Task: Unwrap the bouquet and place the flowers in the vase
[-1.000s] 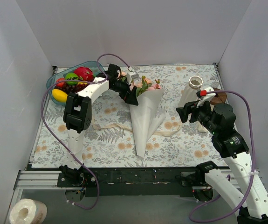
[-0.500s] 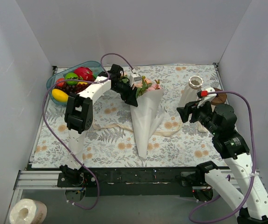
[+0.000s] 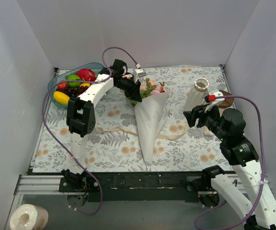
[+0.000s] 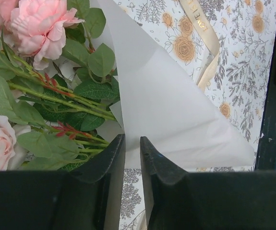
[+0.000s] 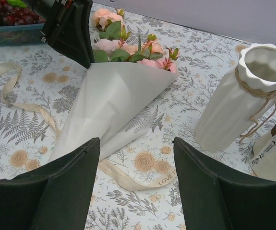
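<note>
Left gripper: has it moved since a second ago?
Yes. The left gripper has risen slightly, with hardly any sideways movement, and its jaws have narrowed at the paper edge of the bouquet.

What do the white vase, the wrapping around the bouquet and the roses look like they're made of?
The vase looks like matte white ceramic: stiff ribbed walls and a thick wavy rim. The wrapping seems to be thin matte paper, folding in sharp creases. The roses may be artificial, with soft fabric-like petals on thin, even stems, though the pictures cannot confirm that.
</note>
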Robot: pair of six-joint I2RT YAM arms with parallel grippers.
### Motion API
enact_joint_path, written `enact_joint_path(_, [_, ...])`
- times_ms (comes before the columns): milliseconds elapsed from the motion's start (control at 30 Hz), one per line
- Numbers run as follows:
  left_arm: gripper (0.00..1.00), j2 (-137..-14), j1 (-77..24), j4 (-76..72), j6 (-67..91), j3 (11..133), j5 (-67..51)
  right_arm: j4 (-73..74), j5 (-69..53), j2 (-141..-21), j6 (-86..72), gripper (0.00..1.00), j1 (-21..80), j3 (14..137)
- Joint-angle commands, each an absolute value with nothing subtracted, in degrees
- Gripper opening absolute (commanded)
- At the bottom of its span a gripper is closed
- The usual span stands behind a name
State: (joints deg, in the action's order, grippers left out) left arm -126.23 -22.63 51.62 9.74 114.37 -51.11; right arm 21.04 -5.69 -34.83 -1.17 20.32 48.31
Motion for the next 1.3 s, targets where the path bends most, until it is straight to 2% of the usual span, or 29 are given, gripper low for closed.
enact_joint_path(0, [0.21,-123.6,-23.0,53.4,8.7,113.2,-52.6,21.4,-5.2,-33.7,-0.4,0.7,20.2,50.5])
enact_joint_path(67, [0.28,-123.2,-22.9,52.7,8.7,112.2,-51.8,21.6,-5.3,-33.4,-0.4,0.7,20.2,50.5])
enact_joint_path(267, [0.42,-124.3,-22.9,52.3,7.9,111.9,-51.4,22.1,-5.3,-32.8,-0.2,0.69,20.2,50.4])
enact_joint_path(300, [0.49,-124.6,-22.9,52.0,7.9,111.9,-50.3,22.1,-5.3,-32.7,-0.2,0.69,20.1,50.4])
enact_joint_path(433, [0.68,-124.9,-22.2,48.4,9.8,110.0,-49.0,22.1,-6.3,-32.8,-0.2,0.67,20.2,50.5])
enact_joint_path(533, [0.72,-123.7,-21.7,44.9,11.2,108.4,-48.8,22.2,-6.5,-32.8,-0.2,0.66,20.1,50.6])
enact_joint_path(633, [0.73,-123.6,-21.6,44.1,10.8,107.2,-49.4,22.1,-6.2,-32.9,-0.2,0.66,20.2,50.5])
enact_joint_path(833, [0.67,-125.6,-21.6,48.3,8.0,108.4,-51.8,22.1,-6.3,-33.0,-0.2,0.66,20.2,50.8])
enact_joint_path(967, [0.5,-125.9,-21.6,51.4,6.6,109.6,-52.6,22.1,-5.8,-32.9,-0.2,0.65,20.2,50.7])
enact_joint_path(1000, [0.41,-125.9,-21.6,51.9,6.3,110.4,-53.1,22.1,-5.7,-33.0,-0.2,0.65,20.2,50.6])
enact_joint_path(1067, [0.34,-125.9,-21.6,54.0,5.1,110.9,-53.3,22.0,-5.5,-33.1,-0.2,0.65,20.2,50.6])
enact_joint_path(1100, [0.26,-125.8,-21.7,54.5,4.7,111.1,-53.2,21.9,-5.5,-33.0,-0.2,0.65,20.2,50.6])
enact_joint_path(1167, [0.16,-125.8,-21.6,56.4,3.2,111.7,-53.2,21.7,-5.5,-32.8,-0.4,0.65,20.2,50.4])
enact_joint_path(1200, [0.05,-125.8,-21.7,56.9,3.0,111.9,-53.0,21.7,-5.5,-33.0,-0.5,0.65,20.1,50.4])
enact_joint_path(1233, [0.0,-125.9,-21.6,57.2,2.8,112.2,-53.1,21.7,-5.5,-32.8,-0.6,0.65,20.2,50.3])
enact_joint_path(1267, [0.0,-125.9,-21.6,58.0,2.6,112.5,-52.9,21.7,-5.4,-32.7,-0.6,0.65,20.2,50.2])
